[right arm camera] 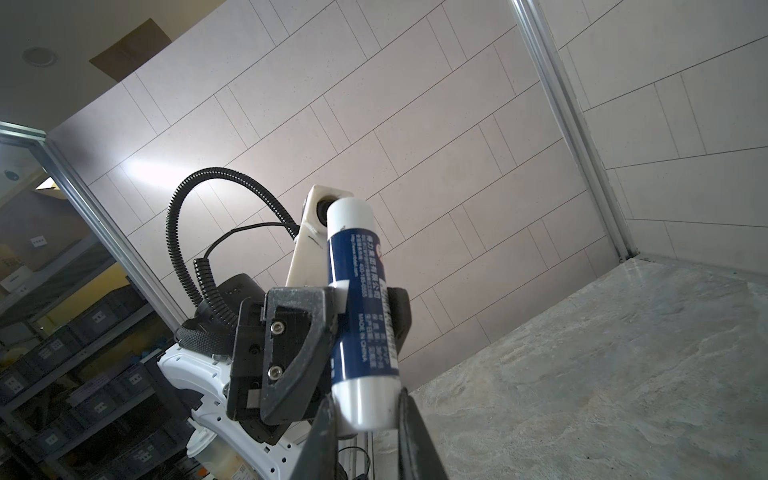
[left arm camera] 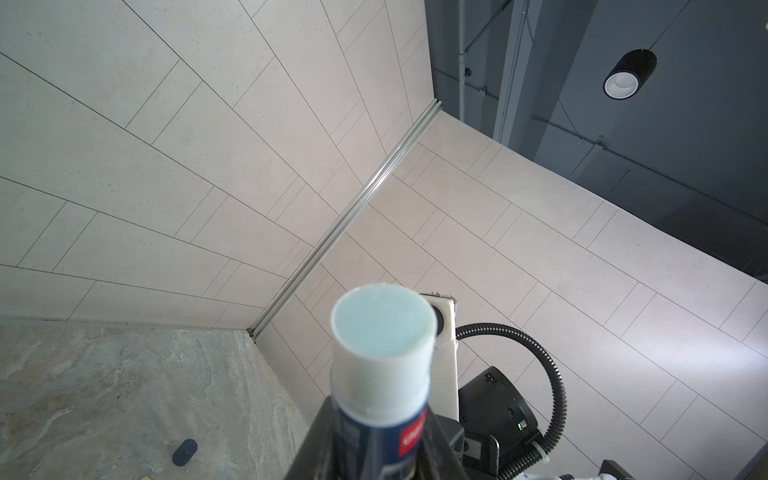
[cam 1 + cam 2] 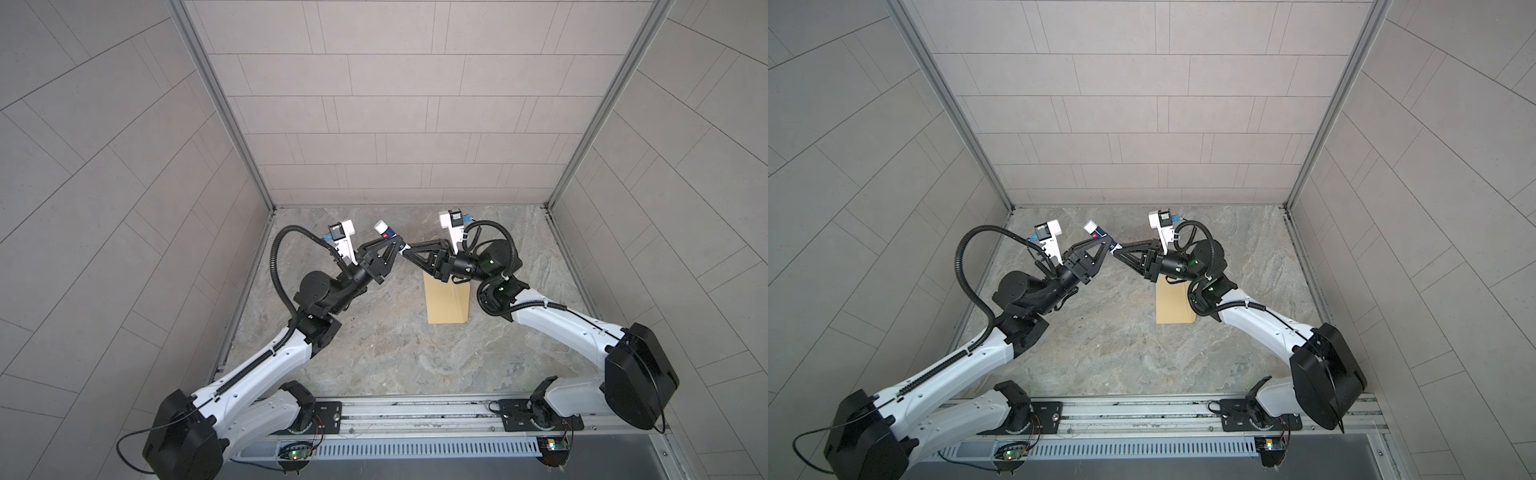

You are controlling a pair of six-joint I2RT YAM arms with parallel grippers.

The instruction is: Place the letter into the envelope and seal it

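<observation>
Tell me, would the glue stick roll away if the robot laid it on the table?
Probably: the glue stick is a smooth round tube, so lying down it would likely roll. It looks stiff: the left gripper clamps it without visible denting. Its uncapped glue end could be sticky.

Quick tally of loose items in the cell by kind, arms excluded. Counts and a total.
glue stick: 1
envelope: 1
small dark cap: 1
letter: 0 in view
Total: 3
</observation>
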